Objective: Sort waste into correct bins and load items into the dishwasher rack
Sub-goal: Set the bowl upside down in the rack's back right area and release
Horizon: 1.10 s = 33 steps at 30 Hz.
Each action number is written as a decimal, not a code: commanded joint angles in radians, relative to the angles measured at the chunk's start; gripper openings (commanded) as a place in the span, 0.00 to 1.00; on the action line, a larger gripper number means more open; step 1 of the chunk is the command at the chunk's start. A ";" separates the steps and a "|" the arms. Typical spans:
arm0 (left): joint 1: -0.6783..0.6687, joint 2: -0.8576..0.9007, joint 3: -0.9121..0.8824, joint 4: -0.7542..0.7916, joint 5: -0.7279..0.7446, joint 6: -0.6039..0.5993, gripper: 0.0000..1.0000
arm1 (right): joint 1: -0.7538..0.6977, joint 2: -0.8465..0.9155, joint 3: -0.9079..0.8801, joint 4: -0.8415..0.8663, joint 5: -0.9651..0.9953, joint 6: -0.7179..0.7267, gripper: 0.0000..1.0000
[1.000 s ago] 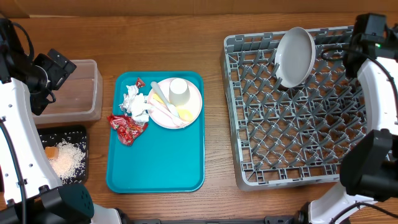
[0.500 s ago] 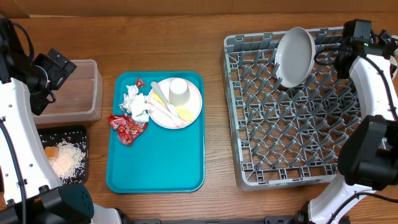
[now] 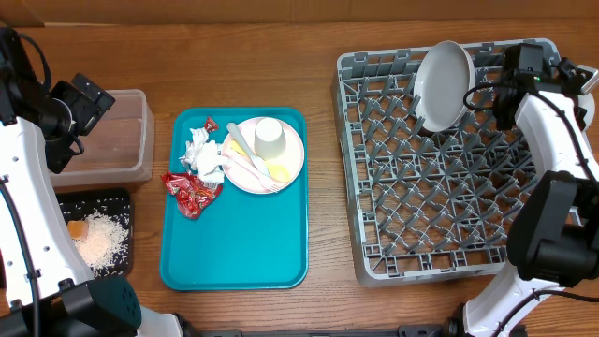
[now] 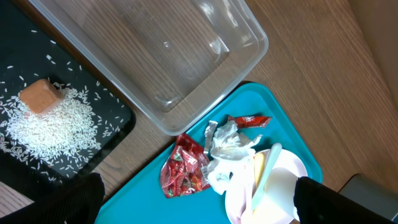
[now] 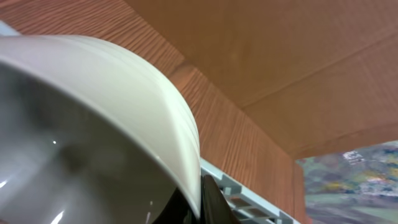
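The white bowl (image 3: 442,82), clamped at its rim by the right gripper (image 3: 482,86), is being seated in the dishwasher rack (image 3: 440,225), and release is probably being needed next

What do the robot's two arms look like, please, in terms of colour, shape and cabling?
The left arm and right arm have smooth white link shells between bulky black joint housings, with thin black cables looping near the wrists. The left end effector has dark, blunt fingers. No markings are legible.
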 commanded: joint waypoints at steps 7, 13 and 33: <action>-0.002 -0.001 0.014 -0.002 0.007 -0.006 1.00 | 0.051 0.001 -0.025 -0.076 -0.347 -0.015 0.04; -0.002 -0.001 0.014 -0.002 0.007 -0.006 1.00 | 0.050 -0.001 0.019 -0.167 -0.576 -0.014 0.19; -0.002 0.000 0.014 -0.002 0.007 -0.005 1.00 | -0.169 -0.001 0.699 -0.613 -1.041 -0.015 0.38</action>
